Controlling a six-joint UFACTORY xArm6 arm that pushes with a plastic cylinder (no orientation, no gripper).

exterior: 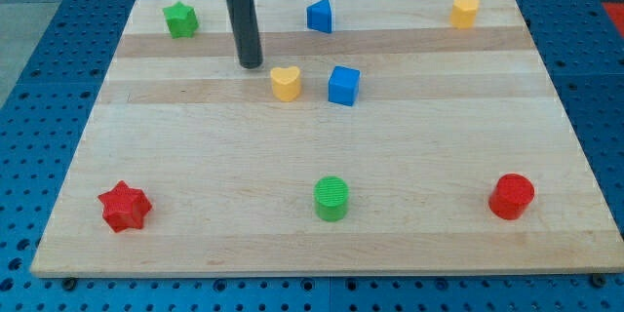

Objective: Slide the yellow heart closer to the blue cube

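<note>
The yellow heart (286, 83) lies on the wooden board (195, 156) a little above its middle. The blue cube (343, 86) stands just to the heart's right, with a small gap between them. My tip (252, 62) rests on the board to the upper left of the yellow heart, a short way off and not touching it. The dark rod rises from there to the view's top.
A green star (180, 19) is at top left, a blue triangular block (320, 16) at top centre, a yellow hexagonal block (465, 10) at top right. A red star (124, 206), a green cylinder (331, 198) and a red cylinder (511, 196) lie along the bottom.
</note>
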